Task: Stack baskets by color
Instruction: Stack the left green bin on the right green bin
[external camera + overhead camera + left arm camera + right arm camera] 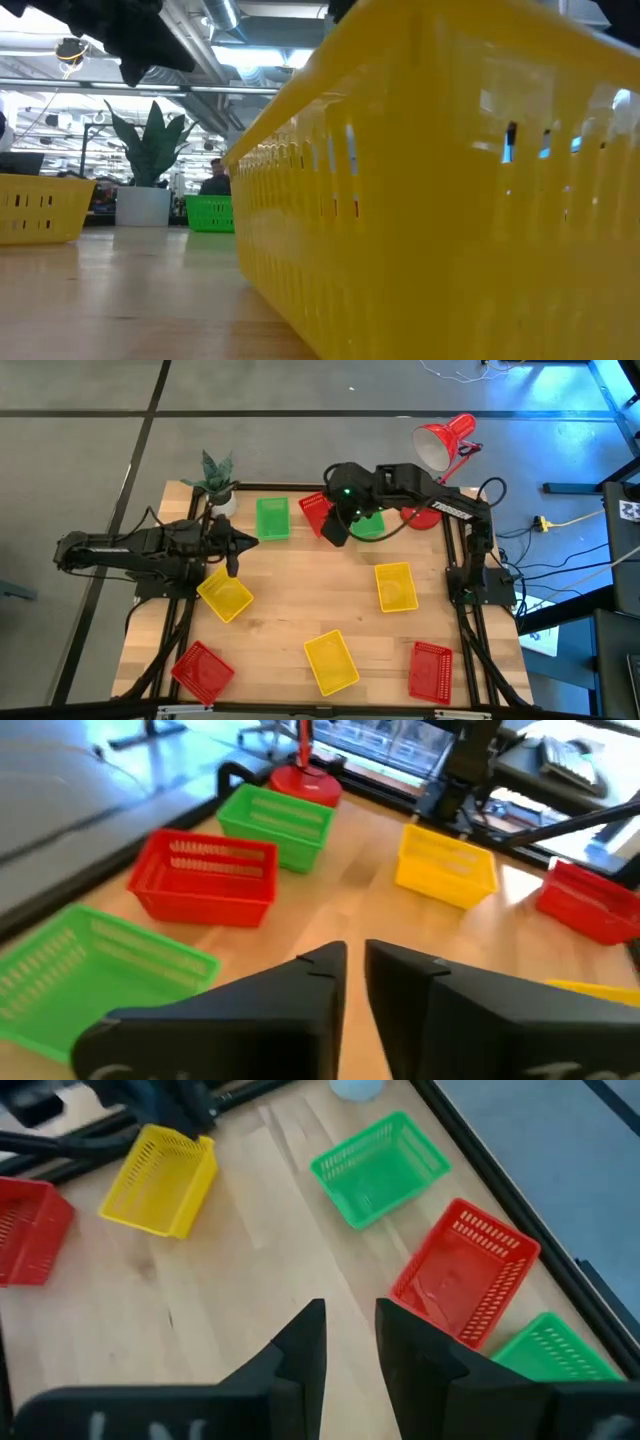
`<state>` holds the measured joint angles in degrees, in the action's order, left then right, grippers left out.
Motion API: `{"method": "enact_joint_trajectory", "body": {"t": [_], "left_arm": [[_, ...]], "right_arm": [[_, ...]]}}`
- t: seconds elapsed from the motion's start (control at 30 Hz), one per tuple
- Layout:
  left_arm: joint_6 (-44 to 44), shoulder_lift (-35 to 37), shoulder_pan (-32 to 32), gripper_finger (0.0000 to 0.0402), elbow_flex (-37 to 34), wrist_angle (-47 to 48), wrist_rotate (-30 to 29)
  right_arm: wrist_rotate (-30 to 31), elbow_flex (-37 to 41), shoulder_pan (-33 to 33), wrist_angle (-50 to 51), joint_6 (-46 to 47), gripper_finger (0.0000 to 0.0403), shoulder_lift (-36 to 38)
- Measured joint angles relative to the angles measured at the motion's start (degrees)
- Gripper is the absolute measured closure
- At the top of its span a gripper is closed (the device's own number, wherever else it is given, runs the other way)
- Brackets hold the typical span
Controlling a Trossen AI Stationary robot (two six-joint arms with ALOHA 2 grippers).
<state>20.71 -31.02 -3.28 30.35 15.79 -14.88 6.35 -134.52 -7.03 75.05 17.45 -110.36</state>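
Judging by how things lie on the wooden counter [300, 605], pretty much no stacking can be called done yet. Eight small plastic mesh-sided baskets can be counted from above, none visibly nested.

- Far edge: a green basket [272, 518], a tilted red basket [314, 510] just beside it, and a second green basket [372, 526] partly covered by the right arm.
- Middle: one yellow basket [225, 596] is found near the left edge, and another yellow basket [395, 586] toward the right edge.
- Near edge: a third yellow basket [330, 662] sits in the middle, with a red basket [203, 668] by the near-left corner and another red basket [430, 671] by the near-right corner.

A third green one can't be made out. Whether it's tucked inside one of the other two can't be told.

The left claw [233, 563] is held high above the table, beyond the far end of the yellow basket near the left edge. Its fingers are slightly parted and nothing is gripped. The right claw [335, 528] is moving over the gap between the tilted red basket and the second green one, also parted and empty.

So all three colours are left to be gathered, and the reds are spread the widest.
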Motion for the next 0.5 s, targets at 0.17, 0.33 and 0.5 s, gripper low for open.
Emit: {"method": "enact_joint_trajectory", "body": {"t": [0.17,0.33,0.5], "left_arm": [[1.33,-2.64,-3.04,0.0313,2.52,0.32,4.31],[-3.16,-7.16,-5.7,0.0293,10.05,3.6,3.9],[-8.83,-14.9,-9.19,0.0293,20.48,13.32,3.37]], "right_arm": [[0.04,0.0,1.15,-0.78,-0.08,0.0313,2.35],[0.43,0.0,2.64,-3.76,-1.59,0.0313,6.18],[2.36,0.0,5.35,-9.72,-4.84,0.0313,10.71]]}}
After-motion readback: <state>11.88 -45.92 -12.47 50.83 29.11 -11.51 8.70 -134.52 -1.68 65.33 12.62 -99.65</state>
